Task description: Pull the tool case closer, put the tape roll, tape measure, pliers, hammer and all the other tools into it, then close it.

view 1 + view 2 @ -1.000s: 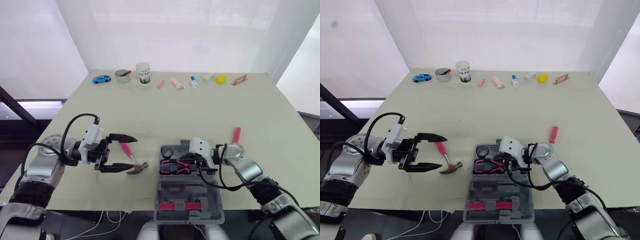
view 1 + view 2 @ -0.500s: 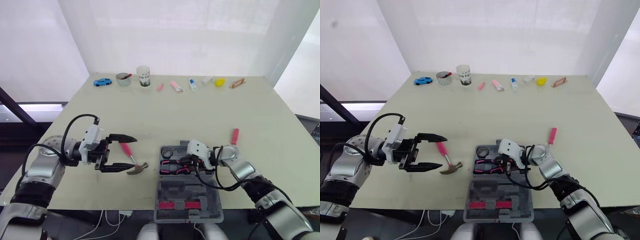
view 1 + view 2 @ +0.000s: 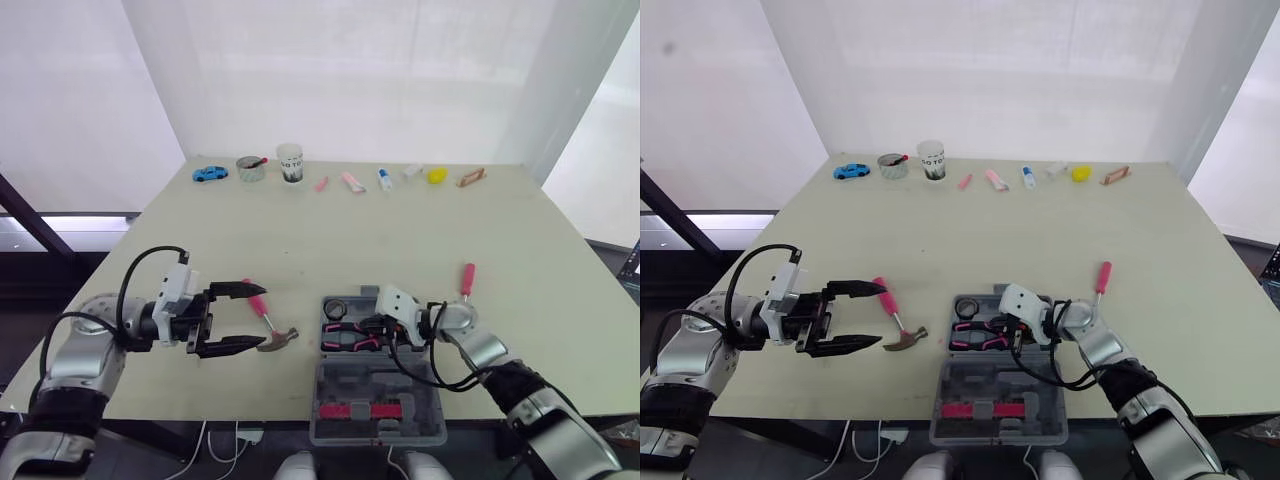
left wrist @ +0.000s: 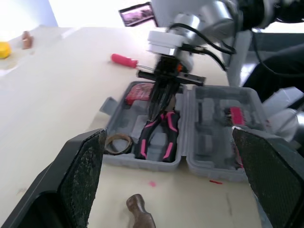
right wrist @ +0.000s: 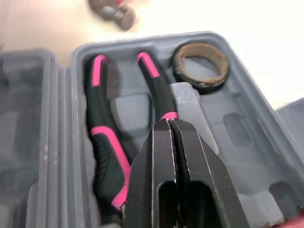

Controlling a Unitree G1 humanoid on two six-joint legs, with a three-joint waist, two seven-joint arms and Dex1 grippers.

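Note:
The grey tool case lies open near the table's front edge. In its far half lie the pink-and-black pliers, the tape roll and a red item. My right gripper is shut, its fingertips right over the pliers' pivot; I cannot tell whether they touch. The hammer, with a pink handle, lies on the table left of the case. My left gripper is wide open beside it, both fingers well above the table and neither touching it. A pink screwdriver lies right of the case.
Along the table's far edge stand a blue toy car, a tin, a paper cup and several small items. The case's near half reaches the table's front edge.
The camera has tilted, shifting the whole picture. My left gripper stays open at the hammer, drawn back slightly. My right gripper remains shut over the pliers.

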